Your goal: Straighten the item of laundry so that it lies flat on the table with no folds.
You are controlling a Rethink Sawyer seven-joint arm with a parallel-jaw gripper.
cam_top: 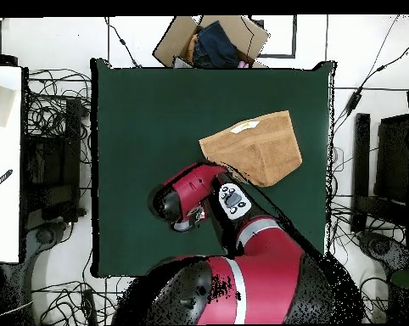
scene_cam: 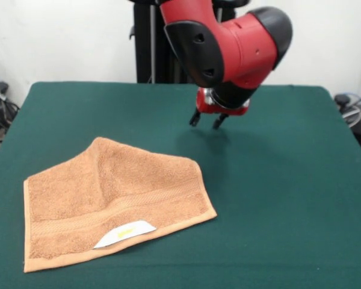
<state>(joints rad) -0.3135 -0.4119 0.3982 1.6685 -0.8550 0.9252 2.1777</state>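
The orange-tan towel (scene_cam: 114,195) lies on the green table (scene_cam: 289,192) at the front left. Its far part is folded over, so the outline narrows to a peak, with a crease running down the middle. A woven band (scene_cam: 168,195) and a white label with a yellow mark (scene_cam: 126,233) sit near its front edge. My gripper (scene_cam: 207,120) hangs above the table, behind and to the right of the towel, apart from it, open and empty. In the overhead view the towel (cam_top: 252,146) lies at the table's (cam_top: 140,127) right side, and the arm hides the gripper.
The red arm's bulky elbow (scene_cam: 228,42) hangs over the table's far middle. A cardboard box (cam_top: 210,41) with dark contents stands just off the table's far edge in the overhead view. Cables (cam_top: 51,110) lie on the floor around the table.
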